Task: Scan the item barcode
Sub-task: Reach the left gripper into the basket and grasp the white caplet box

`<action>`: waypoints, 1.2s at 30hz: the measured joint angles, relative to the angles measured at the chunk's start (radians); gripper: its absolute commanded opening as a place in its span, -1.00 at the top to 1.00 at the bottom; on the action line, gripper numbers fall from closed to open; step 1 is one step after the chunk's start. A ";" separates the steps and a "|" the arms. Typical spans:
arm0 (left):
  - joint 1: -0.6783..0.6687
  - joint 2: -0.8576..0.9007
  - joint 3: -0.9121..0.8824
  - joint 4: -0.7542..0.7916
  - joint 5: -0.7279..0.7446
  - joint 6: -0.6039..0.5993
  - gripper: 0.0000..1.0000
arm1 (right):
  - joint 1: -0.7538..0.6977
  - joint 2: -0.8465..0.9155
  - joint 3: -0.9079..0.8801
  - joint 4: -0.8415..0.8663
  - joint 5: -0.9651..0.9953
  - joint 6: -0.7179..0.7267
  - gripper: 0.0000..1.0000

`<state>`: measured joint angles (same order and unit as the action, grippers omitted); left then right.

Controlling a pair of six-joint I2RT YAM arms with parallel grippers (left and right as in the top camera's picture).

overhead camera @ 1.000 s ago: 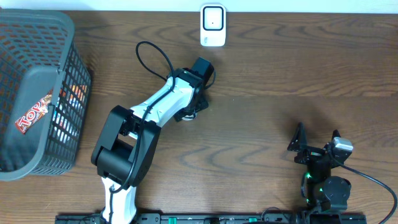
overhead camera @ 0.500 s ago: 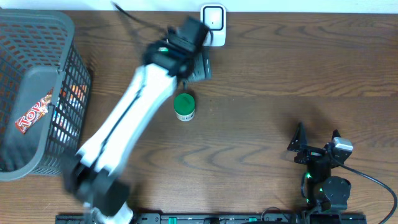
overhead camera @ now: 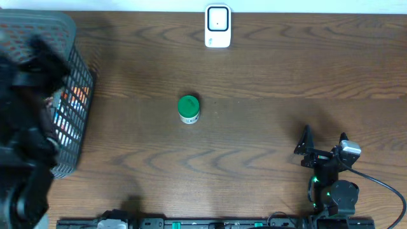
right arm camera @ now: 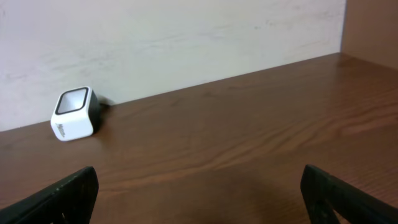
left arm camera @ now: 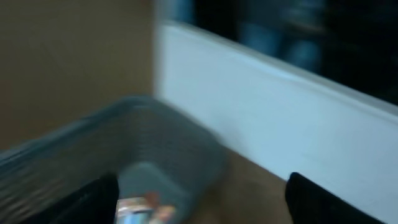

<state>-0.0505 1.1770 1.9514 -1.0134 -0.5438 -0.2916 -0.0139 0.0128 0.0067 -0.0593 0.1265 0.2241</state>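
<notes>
A small jar with a green lid [overhead camera: 188, 108] lies on the wooden table, a little left of centre, with nothing touching it. The white barcode scanner [overhead camera: 217, 25] stands at the far edge, and it also shows at the left of the right wrist view [right arm camera: 73, 114]. My left arm [overhead camera: 28, 95] is a dark blur over the basket at the far left. Its gripper [left arm camera: 202, 202] is open and empty, with the blurred basket under it. My right gripper [overhead camera: 324, 141] rests open near the front right, nothing between its fingers [right arm camera: 68, 193].
A grey mesh basket [overhead camera: 71, 137] stands at the left edge with packets inside, one a bright blur [left arm camera: 140, 208] in the left wrist view. A white wall runs behind the table. Bare wood lies between the jar and the right gripper.
My left arm has let go of the jar, lifted off it near the scanner, then swung fast to the left over the basket. The jar stays on the table. The right arm has not moved.
</notes>
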 measured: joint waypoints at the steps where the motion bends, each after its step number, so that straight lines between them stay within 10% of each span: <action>1: 0.043 0.006 -0.005 -0.012 -0.008 0.002 -0.86 | 0.000 0.000 0.000 0.000 0.000 0.000 -0.99; 16: 0.641 0.417 -0.233 -0.080 0.274 -0.212 -0.86 | 0.000 0.000 0.000 0.000 0.000 0.000 -0.99; 36: 0.646 1.021 -0.226 -0.146 0.602 0.000 -0.87 | 0.000 0.000 0.000 0.000 0.000 0.000 -0.99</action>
<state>0.5957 2.1979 1.7256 -1.1599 0.0582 -0.2920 -0.0139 0.0128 0.0067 -0.0593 0.1265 0.2241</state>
